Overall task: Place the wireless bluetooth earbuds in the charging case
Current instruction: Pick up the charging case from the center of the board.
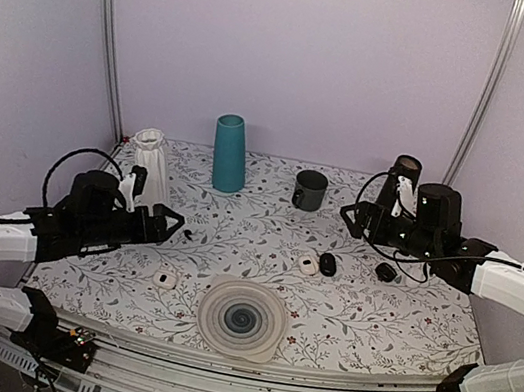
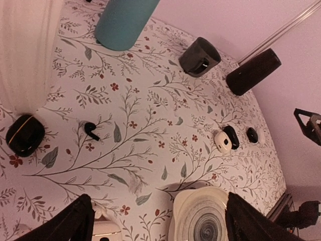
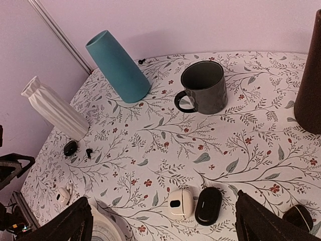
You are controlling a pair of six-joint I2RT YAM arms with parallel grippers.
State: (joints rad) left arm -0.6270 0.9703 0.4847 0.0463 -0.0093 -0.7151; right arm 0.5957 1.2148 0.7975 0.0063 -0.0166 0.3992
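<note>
L-hand: left gripper [image 1: 174,223] spread wide, holding nothing | white charging case [image 1: 164,279] just beneath, nearer than its fingertips | black earbud [image 1: 189,234] just ahead of the fingertips | plan: I'd descend straight, pinch the earbud's stem, avoid nudging the case | far across: right gripper [image 1: 349,220] spread wide, empty

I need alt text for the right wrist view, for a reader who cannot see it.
A small white case lies next to a black oval case on a floral tablecloth, seen from above between two wide-apart black gripper fingers. Farther back stand a dark grey mug, a teal vase and a white ribbed vase.
</note>
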